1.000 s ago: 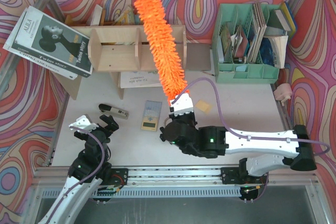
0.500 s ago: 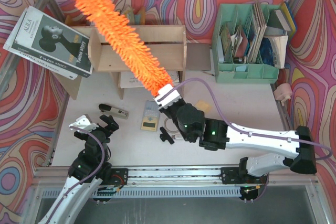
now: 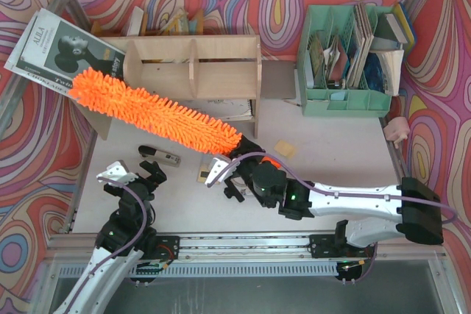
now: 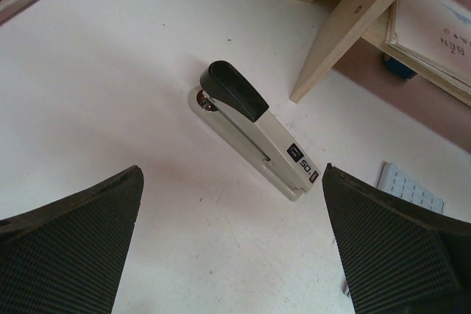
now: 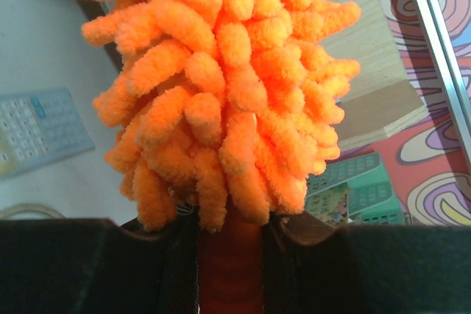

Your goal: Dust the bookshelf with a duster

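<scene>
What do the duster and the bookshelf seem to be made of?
Duster: soft, fluffy orange fibre, probably microfibre; thick matte tufts stand out all around it. Its handle looks like smooth orange plastic, though little of it shows. Bookshelf: pale unpainted wood, perhaps plywood; matte, with faint grain and bare edges.

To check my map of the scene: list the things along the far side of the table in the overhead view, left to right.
magazine → bookshelf → mint-green file organiser
</scene>
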You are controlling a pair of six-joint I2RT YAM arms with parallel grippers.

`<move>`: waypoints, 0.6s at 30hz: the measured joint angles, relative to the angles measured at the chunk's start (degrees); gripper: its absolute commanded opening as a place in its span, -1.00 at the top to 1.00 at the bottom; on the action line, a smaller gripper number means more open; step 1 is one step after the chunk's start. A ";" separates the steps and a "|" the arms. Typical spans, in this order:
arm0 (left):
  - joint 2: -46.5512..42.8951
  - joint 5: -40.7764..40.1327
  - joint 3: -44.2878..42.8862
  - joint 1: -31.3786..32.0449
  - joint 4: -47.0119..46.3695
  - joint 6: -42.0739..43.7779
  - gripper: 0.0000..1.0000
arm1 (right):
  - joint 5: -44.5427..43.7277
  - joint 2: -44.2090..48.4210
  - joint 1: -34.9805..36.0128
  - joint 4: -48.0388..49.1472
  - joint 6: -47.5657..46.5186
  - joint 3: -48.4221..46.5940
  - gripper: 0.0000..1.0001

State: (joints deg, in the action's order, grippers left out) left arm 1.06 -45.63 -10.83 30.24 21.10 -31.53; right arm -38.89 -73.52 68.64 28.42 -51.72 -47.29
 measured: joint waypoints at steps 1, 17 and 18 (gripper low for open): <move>0.00 0.00 0.02 0.00 -0.13 0.07 -0.97 | 0.00 0.00 -0.15 0.46 -0.94 0.94 1.00; 0.31 0.24 0.13 0.00 -1.88 0.74 -0.97 | -3.67 8.98 -3.87 3.45 -2.32 12.94 1.00; 0.48 0.24 0.13 0.00 -1.97 0.74 -0.96 | -3.93 9.25 -3.87 3.41 -2.29 13.25 1.00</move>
State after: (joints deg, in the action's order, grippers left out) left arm 1.54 -45.39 -10.70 30.24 19.14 -30.79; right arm -42.83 -64.27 64.77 31.83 -54.02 -34.04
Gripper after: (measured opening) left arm 0.983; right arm 0.336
